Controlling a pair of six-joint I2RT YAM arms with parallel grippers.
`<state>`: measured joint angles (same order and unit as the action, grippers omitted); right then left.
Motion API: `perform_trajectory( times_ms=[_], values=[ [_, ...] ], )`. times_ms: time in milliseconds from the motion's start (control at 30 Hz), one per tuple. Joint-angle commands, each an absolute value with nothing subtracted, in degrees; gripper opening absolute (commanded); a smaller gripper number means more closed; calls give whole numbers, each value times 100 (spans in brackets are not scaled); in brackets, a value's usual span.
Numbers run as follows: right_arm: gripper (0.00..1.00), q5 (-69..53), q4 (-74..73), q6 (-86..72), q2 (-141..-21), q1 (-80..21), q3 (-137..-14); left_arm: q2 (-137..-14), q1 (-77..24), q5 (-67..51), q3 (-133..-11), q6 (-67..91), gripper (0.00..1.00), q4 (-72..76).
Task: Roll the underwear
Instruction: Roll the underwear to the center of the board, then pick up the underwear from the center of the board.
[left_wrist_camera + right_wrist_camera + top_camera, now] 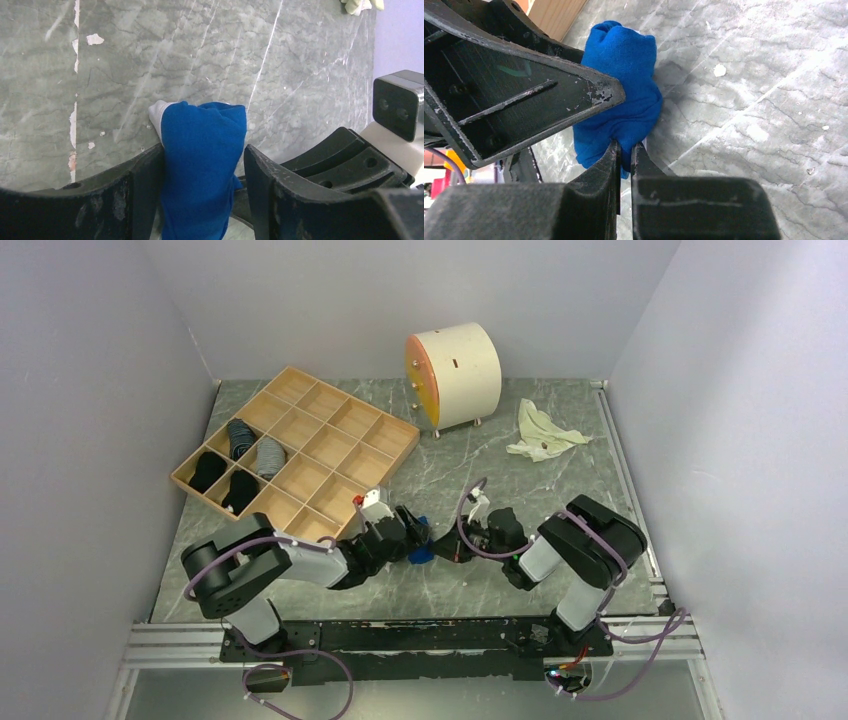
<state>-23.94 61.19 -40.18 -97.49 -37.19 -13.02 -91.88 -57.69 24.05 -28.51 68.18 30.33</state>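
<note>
The blue underwear (pixel 421 546) lies bunched in a tight roll on the grey marble table, near the front centre. In the left wrist view it (pixel 202 160) stands between my left gripper's fingers, with a white edge at its far left end. My left gripper (pixel 414 540) (pixel 202 150) is closing around the roll, one finger on each side. My right gripper (pixel 452 548) (pixel 625 146) comes from the right and is shut on a pinch of the blue cloth (pixel 624 75) at the roll's near end. The two grippers almost touch.
A wooden compartment tray (pixel 330 445) stands at the left rear, with dark rolled socks (pixel 225 475) in its left cells. A white drum with an orange face (pixel 455 375) stands at the back. A cream cloth (pixel 543 432) lies at the back right.
</note>
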Motion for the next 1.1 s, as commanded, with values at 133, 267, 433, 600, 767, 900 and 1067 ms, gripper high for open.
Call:
perform_trajectory(
  times_ms=[133, 267, 433, 600, 767, 900, 1067],
  values=[
    [4, -2539, 5814, -3929, -10333, -3454, -1031, -9934, -6089, 1802, -3150, 6221, 43, 1037],
    [15, -2546, 5594, -3859, -10112, -3362, -1035, -9968, -6160, 1885, -3364, 5968, 18, 940],
    [41, -2409, 4517, -3510, -8833, -3344, -1061, -9607, -6162, 2090, -3652, 5519, 5, 708],
    [67, -1531, 2653, -3183, -6468, -3331, -1117, -9057, -6153, 2065, -4242, 4678, 5, 200],
    [75, -323, 895, -3116, -4366, -3323, -1364, -8440, -5933, 1723, -4547, 4111, 5, 9],
    [79, 127, 418, -3404, -3276, -3311, -1310, -7959, -5512, 1307, -4691, 3827, 5, -410],
    [82, -156, 585, -3571, -2608, -3305, -1007, -7382, -4813, 793, -4712, 3581, 5, -669]
  ],
)
